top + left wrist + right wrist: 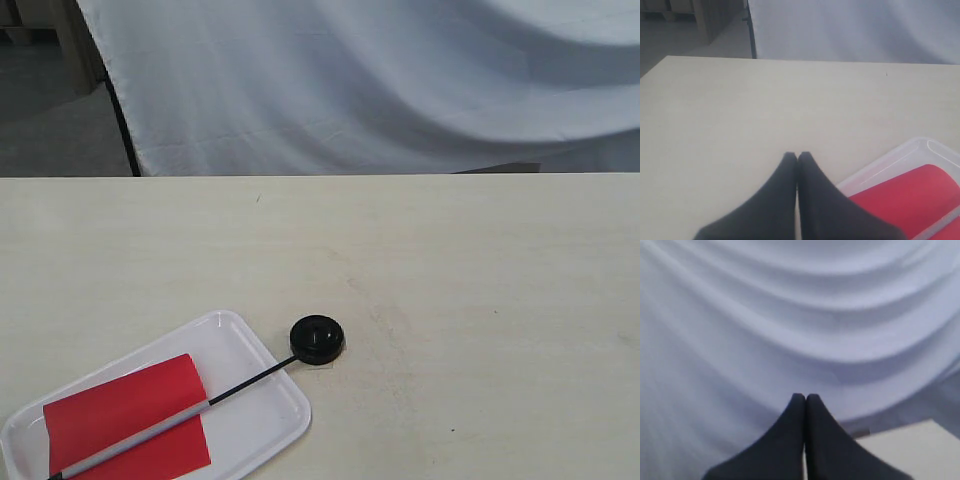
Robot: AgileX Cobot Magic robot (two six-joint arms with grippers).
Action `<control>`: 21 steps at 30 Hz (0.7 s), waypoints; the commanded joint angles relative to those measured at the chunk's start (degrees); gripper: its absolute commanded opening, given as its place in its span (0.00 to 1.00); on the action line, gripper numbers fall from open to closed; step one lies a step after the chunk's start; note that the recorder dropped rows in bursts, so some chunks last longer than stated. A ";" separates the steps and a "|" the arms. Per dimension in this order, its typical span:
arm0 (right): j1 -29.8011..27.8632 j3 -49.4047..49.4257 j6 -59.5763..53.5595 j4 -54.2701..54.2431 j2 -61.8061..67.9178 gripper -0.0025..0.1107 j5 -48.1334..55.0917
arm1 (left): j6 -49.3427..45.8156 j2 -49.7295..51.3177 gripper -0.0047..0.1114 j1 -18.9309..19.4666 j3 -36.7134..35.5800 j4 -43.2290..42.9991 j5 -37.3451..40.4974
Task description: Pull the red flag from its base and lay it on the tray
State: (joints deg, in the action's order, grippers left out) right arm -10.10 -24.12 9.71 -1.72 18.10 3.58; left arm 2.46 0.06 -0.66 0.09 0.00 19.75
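The red flag (125, 415) lies flat on the white tray (255, 355) at the table's front left. Its thin dark stick runs across the cloth and over the tray's rim toward the black round base (317, 339), which sits on the table just past the tray's corner. Whether the stick's tip touches the base I cannot tell. Neither arm shows in the exterior view. My left gripper (797, 156) is shut and empty above the table, beside the tray (900, 155) and the red flag cloth (910, 195). My right gripper (805, 397) is shut and empty, facing the white cloth backdrop.
A white draped sheet (380, 80) hangs behind the table's far edge, with a black stand pole (122, 120) at its left side. The pale wooden tabletop (450, 270) stretches wide to the right of the base.
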 commanded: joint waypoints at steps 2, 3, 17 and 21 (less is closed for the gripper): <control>-0.27 6.21 0.60 -0.86 -16.46 0.02 -7.31 | -0.08 -0.06 0.04 -0.35 -0.09 0.00 -0.17; -0.27 6.84 0.60 -0.86 -18.10 0.02 -7.31 | -0.08 -0.06 0.04 -0.35 -0.09 0.00 -0.17; 16.03 8.21 0.65 -0.86 -18.10 0.02 -1.49 | -0.08 -0.06 0.04 -0.35 -0.09 0.00 -0.17; 18.13 11.63 -0.49 -0.86 -18.10 0.02 -0.41 | -0.08 -0.06 0.04 -0.35 -0.09 0.00 -0.17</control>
State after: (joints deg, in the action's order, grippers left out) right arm 6.97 -14.96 10.04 -2.37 0.24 1.45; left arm 2.46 0.06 -0.66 0.09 0.00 19.75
